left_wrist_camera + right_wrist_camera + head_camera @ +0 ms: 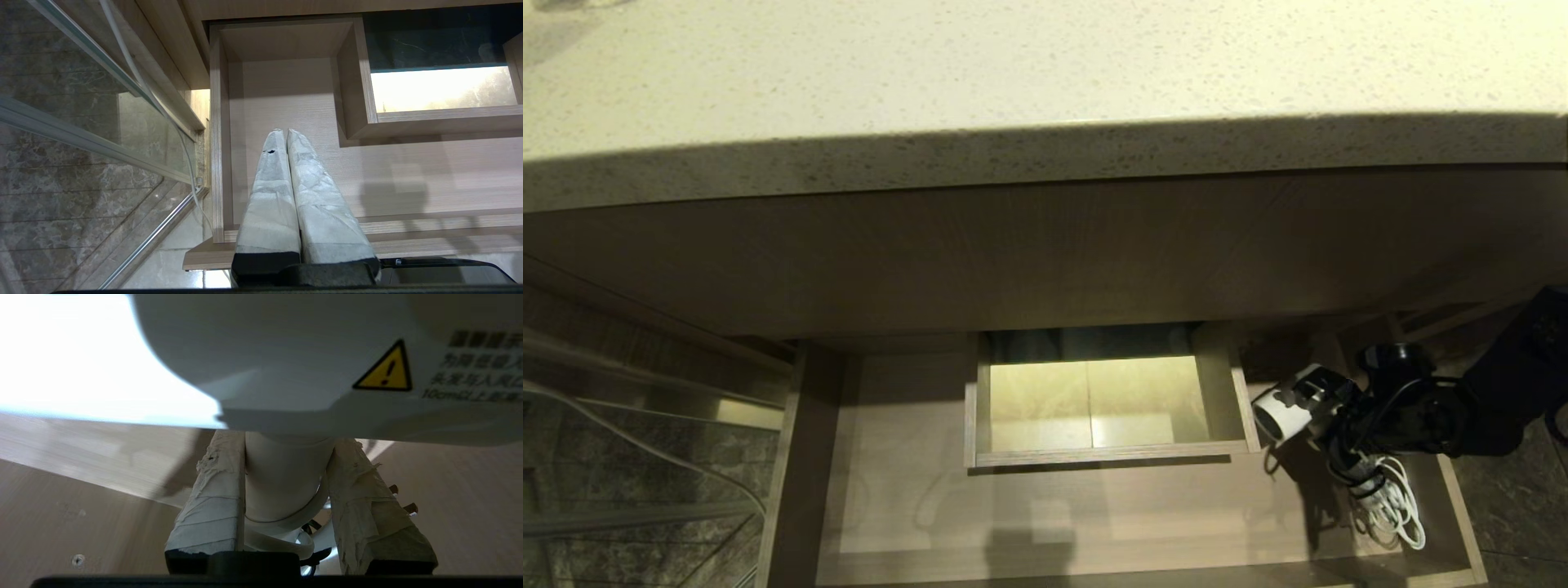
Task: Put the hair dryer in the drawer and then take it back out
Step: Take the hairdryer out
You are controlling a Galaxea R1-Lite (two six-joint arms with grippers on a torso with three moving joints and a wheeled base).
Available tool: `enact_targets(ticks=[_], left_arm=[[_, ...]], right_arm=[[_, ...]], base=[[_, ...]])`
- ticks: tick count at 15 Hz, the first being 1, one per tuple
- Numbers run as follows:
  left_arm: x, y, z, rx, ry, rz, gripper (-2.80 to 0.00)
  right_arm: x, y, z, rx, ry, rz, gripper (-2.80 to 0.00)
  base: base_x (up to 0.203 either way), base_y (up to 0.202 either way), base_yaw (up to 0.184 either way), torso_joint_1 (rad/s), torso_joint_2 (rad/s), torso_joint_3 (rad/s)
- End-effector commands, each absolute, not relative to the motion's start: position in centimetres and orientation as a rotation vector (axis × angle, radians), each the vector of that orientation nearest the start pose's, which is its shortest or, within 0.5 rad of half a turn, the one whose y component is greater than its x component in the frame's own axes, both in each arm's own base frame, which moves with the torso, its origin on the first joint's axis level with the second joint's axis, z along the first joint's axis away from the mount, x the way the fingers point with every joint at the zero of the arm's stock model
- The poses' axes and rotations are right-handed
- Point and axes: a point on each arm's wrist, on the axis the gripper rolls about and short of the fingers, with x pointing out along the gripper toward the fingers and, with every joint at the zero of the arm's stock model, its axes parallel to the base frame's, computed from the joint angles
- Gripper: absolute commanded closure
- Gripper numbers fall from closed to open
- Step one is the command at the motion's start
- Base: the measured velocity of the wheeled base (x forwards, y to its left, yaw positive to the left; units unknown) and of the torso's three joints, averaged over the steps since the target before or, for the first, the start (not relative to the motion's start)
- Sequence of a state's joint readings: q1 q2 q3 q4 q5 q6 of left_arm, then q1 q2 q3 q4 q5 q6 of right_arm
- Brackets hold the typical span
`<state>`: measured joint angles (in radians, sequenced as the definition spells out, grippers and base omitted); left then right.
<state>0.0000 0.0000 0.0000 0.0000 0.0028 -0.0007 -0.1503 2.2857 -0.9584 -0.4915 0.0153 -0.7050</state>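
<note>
At the far left, a glass panel [629, 457] with a thin white cable [135, 73] running along it stands beside the open drawer [1045, 523], which is pulled out beneath the speckled countertop [1013, 73]. The left gripper [286, 132] hangs above the drawer's left end, its taped fingers [271, 188] pressed together on nothing. In the middle of the drawer floor sits the walled rectangular cut-out [1107, 455]. At the drawer's right end the right gripper [286, 447] clasps the handle of the white hair dryer [1286, 408], the barrel pointing toward the cut-out and the coiled cord [1396, 502] hanging below.
</note>
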Motion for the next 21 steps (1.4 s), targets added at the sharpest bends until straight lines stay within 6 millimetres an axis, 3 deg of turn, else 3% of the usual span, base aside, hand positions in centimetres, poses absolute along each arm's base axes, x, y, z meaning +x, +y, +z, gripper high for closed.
enact_targets(ticks=[1, 11, 21], left_arm=[[-2.3, 0.0, 7.5, -0.002, 0.0, 0.003, 0.0], [-2.3, 0.0, 7.5, 0.0, 0.0, 0.003, 0.0], [-2.3, 0.0, 7.5, -0.002, 0.0, 0.003, 0.0]], right_arm=[[37.4, -6.0, 1.2, -0.603, 0.813, 0.159, 0.0], [33.7, -7.1, 5.4, -0.649, 0.791, 0.194, 0.0], [30.4, -6.4, 9.2, -0.67, 0.709, 0.201, 0.0]], base=[[0.0, 0.0, 0.0, 0.0, 0.0, 0.0], [0.0, 0.0, 0.0, 0.0, 0.0, 0.0], [0.0, 0.0, 0.0, 0.0, 0.0, 0.0]])
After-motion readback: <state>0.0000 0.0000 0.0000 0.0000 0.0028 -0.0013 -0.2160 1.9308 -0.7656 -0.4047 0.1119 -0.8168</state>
